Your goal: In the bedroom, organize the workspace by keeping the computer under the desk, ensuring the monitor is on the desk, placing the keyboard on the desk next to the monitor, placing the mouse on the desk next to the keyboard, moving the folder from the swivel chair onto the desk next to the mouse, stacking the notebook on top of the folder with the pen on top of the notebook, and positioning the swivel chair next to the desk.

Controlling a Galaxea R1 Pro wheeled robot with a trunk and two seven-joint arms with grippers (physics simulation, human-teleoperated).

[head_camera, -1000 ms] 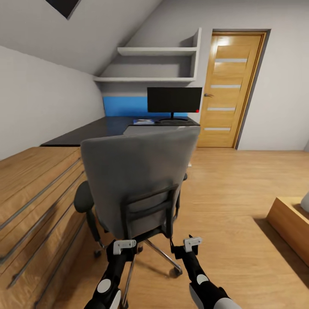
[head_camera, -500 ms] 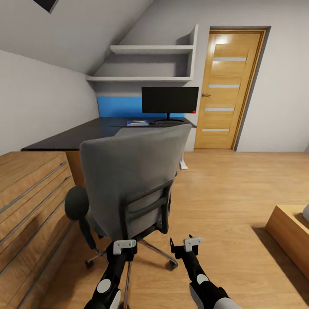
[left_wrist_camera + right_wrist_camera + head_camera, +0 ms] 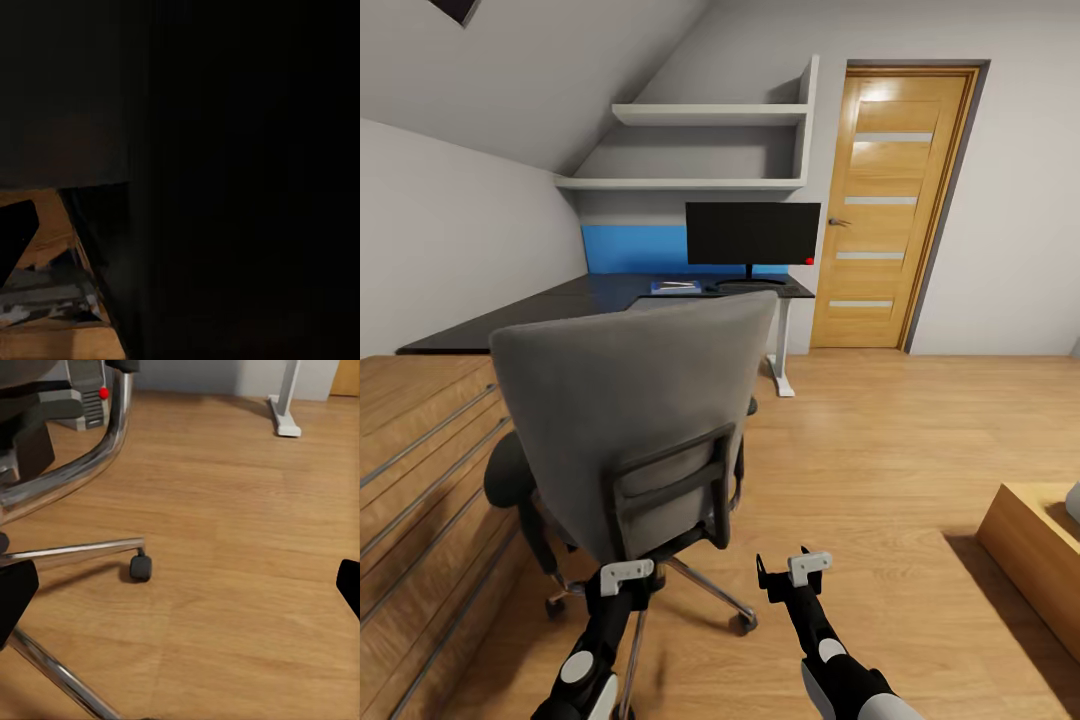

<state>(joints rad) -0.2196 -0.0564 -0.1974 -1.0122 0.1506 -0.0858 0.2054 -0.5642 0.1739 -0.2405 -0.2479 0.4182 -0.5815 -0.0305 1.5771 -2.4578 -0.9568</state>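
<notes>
The swivel chair (image 3: 630, 420) stands just ahead of me, its grey back toward me and its chrome star base (image 3: 71, 472) on the wood floor. My left gripper (image 3: 622, 582) is low against the chair's rear; its wrist view is dark, with one finger (image 3: 15, 240) set wide, so it reads as open. Beside the base, my right gripper (image 3: 792, 575) is open and holds nothing. On the black desk (image 3: 560, 305) stand the monitor (image 3: 752, 233) and a flat blue folder (image 3: 675, 287). A pale grey box with a red dot, the computer (image 3: 88, 390), shows beyond the base.
A light wooden drawer chest (image 3: 420, 470) runs along my left. A low wooden block (image 3: 1040, 550) sits at the right. The desk's white leg (image 3: 782, 350) and a wooden door (image 3: 890, 200) are ahead, with open floor (image 3: 880, 440) between.
The whole view has shifted as the camera moved. The chair has rolled left relative to my arms, and my left gripper has moved left with it.
</notes>
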